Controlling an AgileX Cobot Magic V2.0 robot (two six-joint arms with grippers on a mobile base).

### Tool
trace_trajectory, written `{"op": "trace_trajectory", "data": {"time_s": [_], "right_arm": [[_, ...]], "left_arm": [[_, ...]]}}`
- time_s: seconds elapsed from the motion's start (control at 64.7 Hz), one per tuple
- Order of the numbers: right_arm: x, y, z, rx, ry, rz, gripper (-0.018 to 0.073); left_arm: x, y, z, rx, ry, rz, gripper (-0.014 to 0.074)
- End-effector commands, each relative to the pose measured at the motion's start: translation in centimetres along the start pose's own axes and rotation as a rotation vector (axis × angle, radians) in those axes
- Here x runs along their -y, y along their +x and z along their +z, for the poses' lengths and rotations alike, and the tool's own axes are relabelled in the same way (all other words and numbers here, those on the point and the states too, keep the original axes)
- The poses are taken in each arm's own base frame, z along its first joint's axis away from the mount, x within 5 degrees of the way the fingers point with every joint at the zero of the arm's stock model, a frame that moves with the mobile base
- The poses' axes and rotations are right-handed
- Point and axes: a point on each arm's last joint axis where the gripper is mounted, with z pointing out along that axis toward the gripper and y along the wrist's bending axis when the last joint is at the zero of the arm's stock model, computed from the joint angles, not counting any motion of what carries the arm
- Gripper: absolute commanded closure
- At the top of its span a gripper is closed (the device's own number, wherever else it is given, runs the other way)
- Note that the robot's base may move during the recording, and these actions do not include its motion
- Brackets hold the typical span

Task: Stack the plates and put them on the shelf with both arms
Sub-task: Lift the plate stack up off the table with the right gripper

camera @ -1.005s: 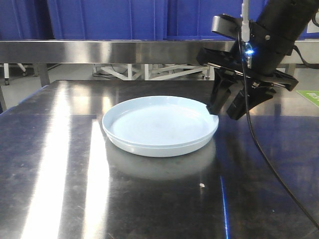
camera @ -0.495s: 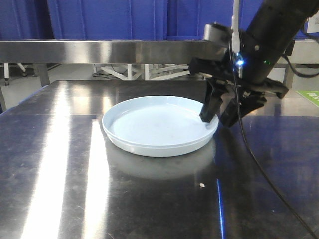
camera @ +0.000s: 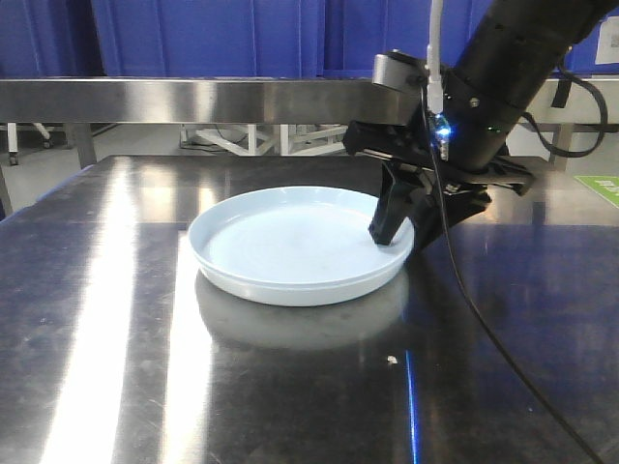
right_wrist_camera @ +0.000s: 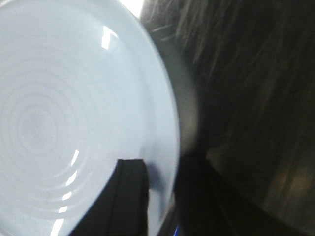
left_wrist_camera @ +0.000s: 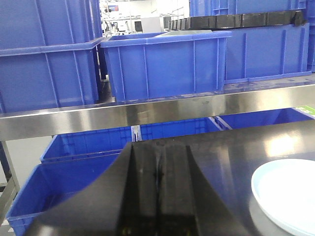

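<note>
While the bulky black robot arm [camera: 513, 58] leans in from the right of the front view, its black two-finger right gripper [camera: 401, 235] straddles the right-hand rim of the glossy pale blue-white round shallow plates [camera: 280, 242]. One finger [camera: 385, 217] is inside the dish and the other is outside the wall.

The right wrist view is blurred. There the inner finger [right_wrist_camera: 130, 196] sits on the plate floor with a strip of plate showing between it and the rim, and the outer finger is dark, right at the rim's outside. So the jaws are partly open around the rim, with no clear pinch.

A small blue light [camera: 442, 126] glows on the wrist, with a silver round cap [camera: 397, 68] above it. A thin black cable [camera: 484, 329] trails down toward the lower right.

The plates lie flat on the dark reflective steel tabletop [camera: 106, 319], about mid-table. A seam line around the side wall reads as two plates, one nested in the other. They sit in front of the brushed stainless-steel shelf rail [camera: 193, 100], not on it. A tiny pale speck [camera: 391, 360] lies on the table near the plates' front edge.

In the left wrist view the black left gripper [left_wrist_camera: 158, 152] has its fingers pressed together along one seam, nothing between them. It points toward the shelf rail and the blue plastic crates [left_wrist_camera: 162, 64]. A plate edge shows in the bottom right corner of that view, apart from the fingers.
</note>
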Motion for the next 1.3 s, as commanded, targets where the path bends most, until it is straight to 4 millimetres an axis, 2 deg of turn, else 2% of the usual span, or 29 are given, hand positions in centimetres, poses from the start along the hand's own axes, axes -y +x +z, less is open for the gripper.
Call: {"op": "trace_trajectory", "data": {"time_s": [0.0,0.139,0.371,0.572,0.711,0.804,0.943,1.067,1.283], "right_arm": [[-1.0,-0.9,-2.1,0.078,-0.029,-0.008,0.0365],[-1.0,-0.9,-2.1,0.078,-0.029,0.003,0.0517],[-1.2,-1.0,-2.8,0.097,-0.034,0.036,0.0511],[-0.8,-1.8,-6.1,0.231,-0.032,0.052,0.0511],[1.2,-1.4,-8.6,0.359,0.002,0.1,0.0511],[2.9,-0.2,-10.6,0.469,0.041,0.144,0.0511],[4.4,1.9,-13.4,0.635,0.089,0.18,0.0511],[4.7,3.8,-15.3,0.758,0.128,0.161,0.0511],[4.7,7.7,-16.9,0.889,0.215,0.031,0.0511]], "left_arm": [[-0.2,-1.7,-0.1,0.103,-0.018,-0.006,0.0514],[-0.2,-1.7,-0.1,0.103,-0.018,-0.006,0.0514],[-0.2,-1.7,-0.1,0.103,-0.018,-0.006,0.0514],[-0.2,-1.7,-0.1,0.103,-0.018,-0.006,0.0514],[-0.2,-1.7,-0.1,0.103,-0.018,-0.006,0.0514],[-0.2,-1.7,-0.1,0.103,-0.018,-0.006,0.0514],[-0.2,-1.7,-0.1,0.103,-0.018,-0.006,0.0514],[-0.2,-1.7,-0.1,0.103,-0.018,-0.006,0.0514],[-0.2,-1.7,-0.1,0.103,-0.018,-0.006,0.0514]]}}
